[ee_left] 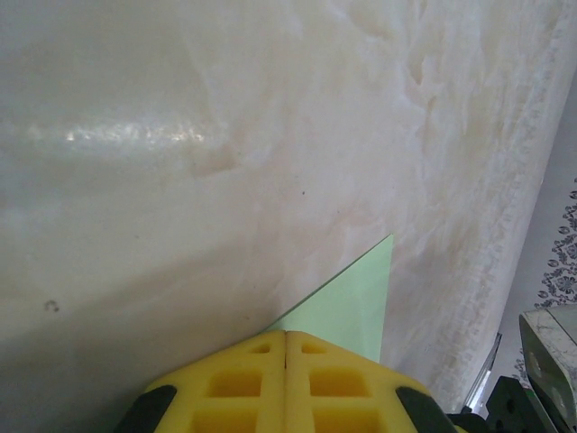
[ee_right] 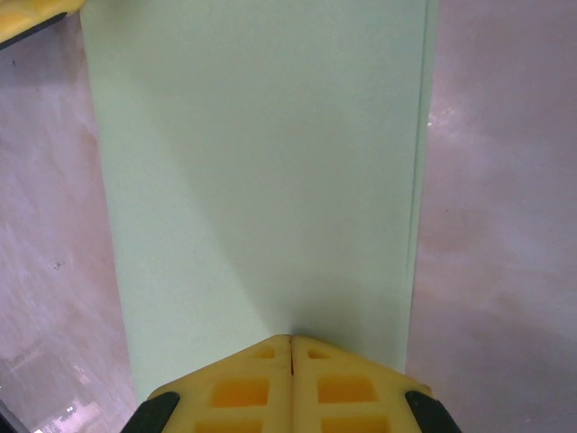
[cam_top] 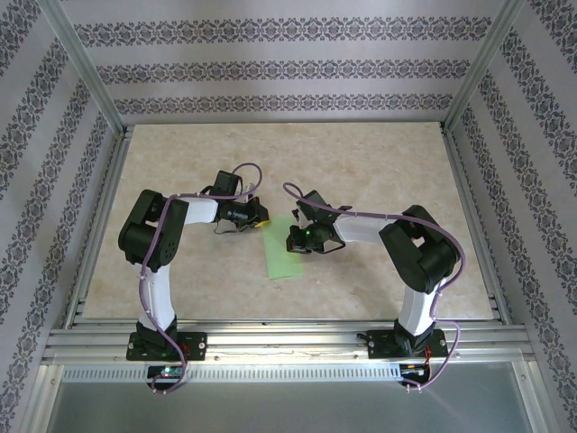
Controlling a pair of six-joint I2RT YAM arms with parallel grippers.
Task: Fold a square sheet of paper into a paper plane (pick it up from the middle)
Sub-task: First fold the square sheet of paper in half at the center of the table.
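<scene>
Handling the paper: the pale green sheet of paper looks very light, thin and limp. It should take a crease readily, crumple or tear under a hard pinch, and skate on the smooth marbled surface.
Paper's place: it lies on the surface as a long narrow band running straight ahead and back from the right jaws. A second layer's edge shows along the side to their right. One pointed corner lies just ahead and to the right of the left jaws.
Left jaws: together at that corner. Whether a layer is nipped between them cannot be told.
Right jaws: together over the band's middle, with the same doubt.
Where to hold: probably a free edge or corner, lifting one layer lightly while the other jaws pin the band down.
Risk: too firm a press may drag or wrinkle the band.
</scene>
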